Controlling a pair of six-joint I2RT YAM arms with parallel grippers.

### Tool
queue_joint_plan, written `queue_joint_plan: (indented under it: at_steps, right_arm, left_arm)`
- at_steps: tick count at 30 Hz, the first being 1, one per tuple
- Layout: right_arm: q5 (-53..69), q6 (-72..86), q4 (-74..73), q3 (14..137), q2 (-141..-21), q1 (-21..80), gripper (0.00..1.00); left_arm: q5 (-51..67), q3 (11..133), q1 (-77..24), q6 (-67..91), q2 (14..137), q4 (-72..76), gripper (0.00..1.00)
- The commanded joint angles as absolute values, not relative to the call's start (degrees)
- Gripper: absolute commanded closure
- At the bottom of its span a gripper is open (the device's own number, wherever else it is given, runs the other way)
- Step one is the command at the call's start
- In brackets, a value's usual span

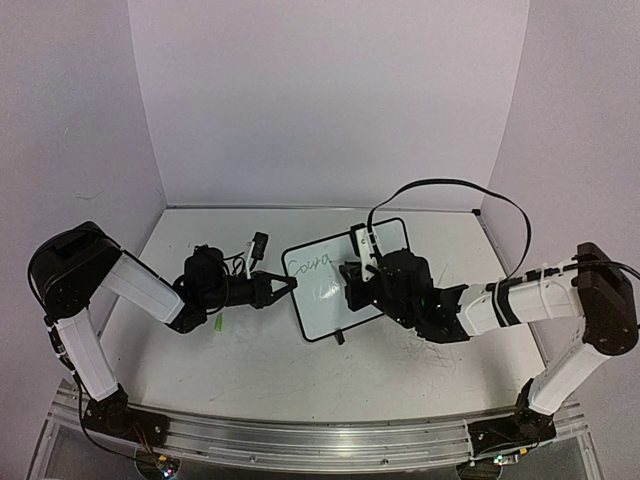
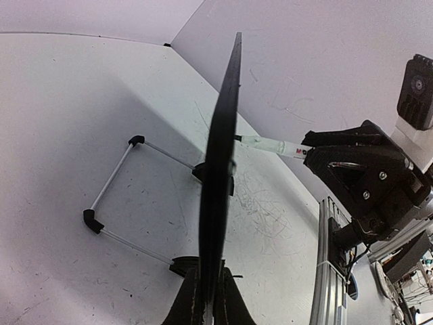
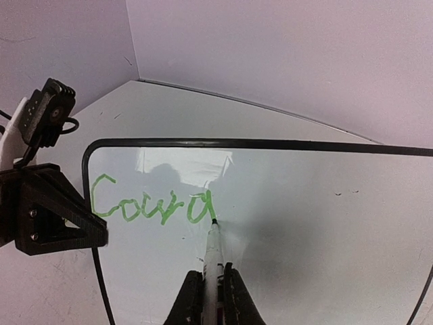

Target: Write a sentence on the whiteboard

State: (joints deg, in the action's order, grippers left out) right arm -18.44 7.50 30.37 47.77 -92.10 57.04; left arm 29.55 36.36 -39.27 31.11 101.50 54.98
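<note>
The whiteboard [image 1: 325,295] stands tilted at mid-table on its wire stand [image 2: 115,177]; it fills the right wrist view [image 3: 304,223] and shows edge-on in the left wrist view [image 2: 220,162]. My left gripper [image 1: 288,288] [image 2: 210,298] is shut on the board's left edge. My right gripper [image 3: 211,288] [image 1: 352,285] is shut on a white marker [image 3: 212,254] [image 2: 274,145]. Its tip touches the board at the end of the sentence [image 3: 154,203] [image 1: 308,265], green letters reading "Coura".
A green marker cap [image 1: 217,325] lies on the scuffed tabletop [image 1: 260,370] under my left arm. White walls [image 1: 330,100] close in the back and both sides. The aluminium rail [image 1: 300,440] runs along the near edge.
</note>
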Motion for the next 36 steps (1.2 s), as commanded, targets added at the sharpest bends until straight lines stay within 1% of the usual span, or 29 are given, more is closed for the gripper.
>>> queue_joint_plan:
  at_steps: [1, 6, 9, 18, 36]
  right_arm:
    - [-19.6, 7.5, 27.4, 47.2, -90.2, 56.5, 1.0]
    - [-16.8, 7.6, 27.6, 47.8, -85.6, 56.1, 1.0]
    - [-13.7, 9.2, 28.0, 48.4, -86.8, 53.9, 1.0]
    - [-12.5, 7.7, 30.1, 49.0, -88.4, 53.7, 1.0]
    - [-15.8, 7.6, 31.2, 50.0, -90.8, 53.8, 1.0]
  left_arm:
    - [29.5, 36.2, -39.1, 31.1, 99.7, 52.0, 1.0]
    - [29.5, 36.3, -39.1, 31.1, 99.5, 52.0, 1.0]
    - [29.3, 36.2, -39.1, 31.1, 99.3, 52.0, 1.0]
    - [29.4, 36.2, -39.1, 31.1, 99.2, 52.0, 1.0]
    - [29.7, 36.6, -39.1, 31.1, 99.6, 51.9, 1.0]
